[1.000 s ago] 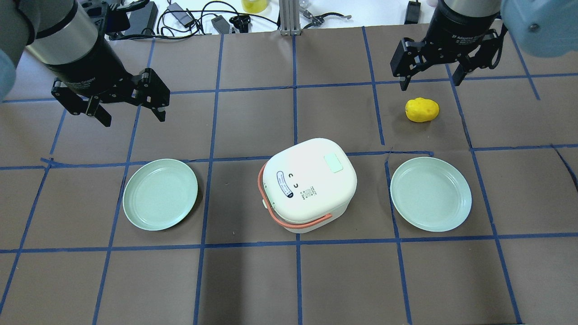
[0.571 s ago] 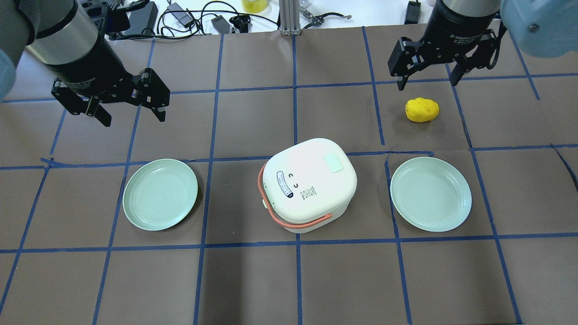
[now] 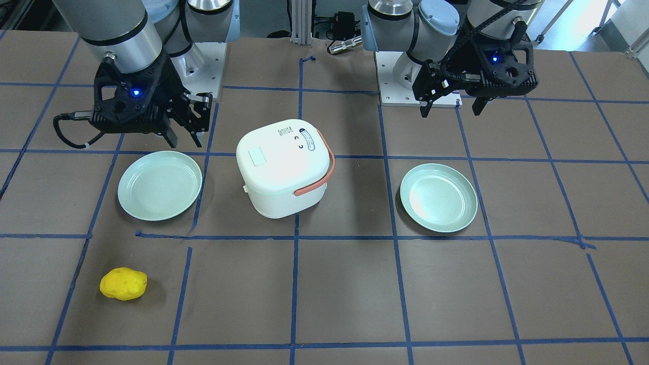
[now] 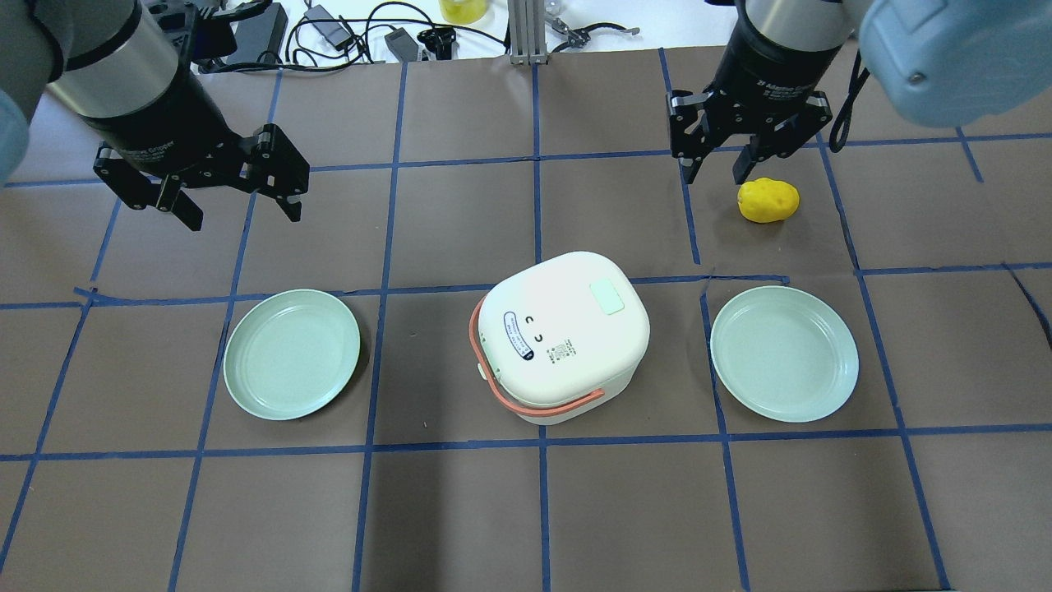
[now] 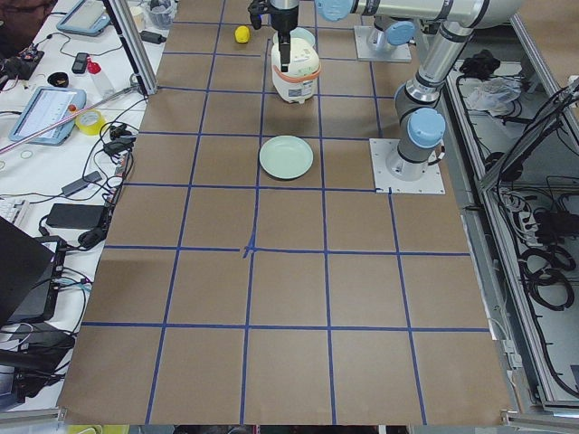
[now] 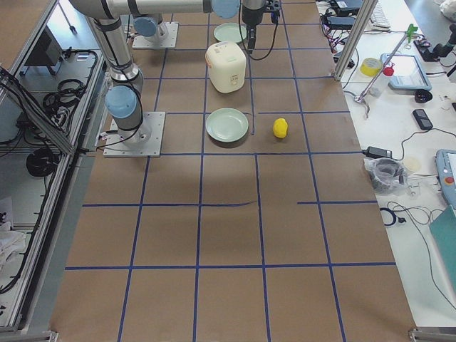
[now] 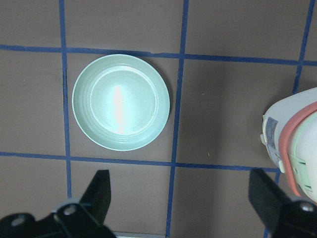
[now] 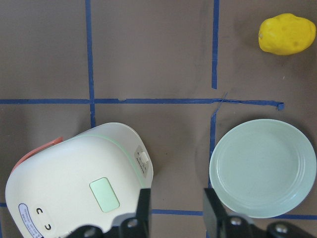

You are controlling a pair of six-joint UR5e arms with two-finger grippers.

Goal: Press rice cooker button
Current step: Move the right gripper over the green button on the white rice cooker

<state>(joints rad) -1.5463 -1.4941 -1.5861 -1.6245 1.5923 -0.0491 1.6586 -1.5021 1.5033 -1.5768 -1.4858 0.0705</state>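
Note:
The white rice cooker [image 4: 563, 337] with an orange handle stands at the table's middle, lid shut. A pale green rectangular button [image 4: 606, 298] sits on its lid and also shows in the right wrist view [image 8: 105, 194]. A small white latch [image 8: 143, 159] is on its side. My right gripper [image 4: 715, 174] hovers beyond the cooker to its right, next to a yellow potato [image 4: 768, 200]. Its jaws stand narrowed, with a small gap and nothing between them. My left gripper [image 4: 242, 214] hangs wide open and empty at the far left, above the left plate [image 7: 121, 101].
Two empty pale green plates flank the cooker, one on the left [image 4: 292, 353] and one on the right [image 4: 785, 353]. Cables and small tools [image 4: 345, 33] lie along the table's far edge. Blue tape lines grid the brown table [image 4: 526, 510].
My right gripper has moved left, from behind the potato to its left side, and its jaws have narrowed from wide open. The left arm and the cooker have not moved.

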